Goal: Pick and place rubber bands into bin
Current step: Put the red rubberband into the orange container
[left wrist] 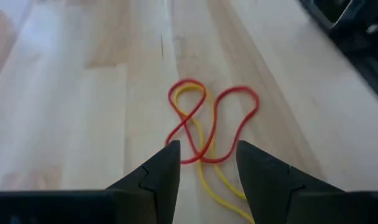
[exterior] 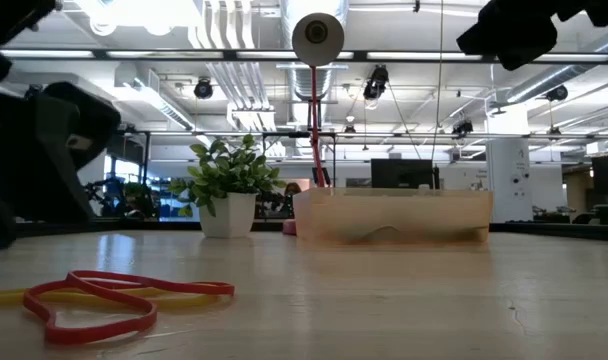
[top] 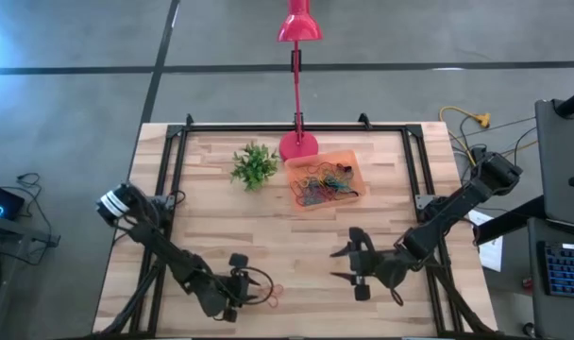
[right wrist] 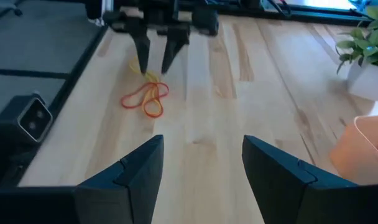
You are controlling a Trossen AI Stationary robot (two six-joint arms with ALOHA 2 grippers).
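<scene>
Near the front edge of the tabletop (top: pixel 268 241), two loose rubber bands (left wrist: pixel 204 127) are straddled by the partly open, empty left end effector (left wrist: pixel 204 163); a pickup is judged underway. Lowering and closing are called for, then carriage to the bin (top: pixel 327 179). Nearby, the right end effector (right wrist: pixel 201 163) waits partly open.

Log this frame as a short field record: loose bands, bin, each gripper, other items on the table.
loose bands: a red rubber band and a yellow rubber band tangled together on the bare wood near the table's front left
bin: orange bin at the table's back centre, already holding a heap of mixed-colour bands
left gripper: open, poised right over the tangled pair, jaws either side of the crossing strands
right gripper: open, empty, waiting front right, facing the left arm
other items: small green plant and pink lamp beside the bin
</scene>
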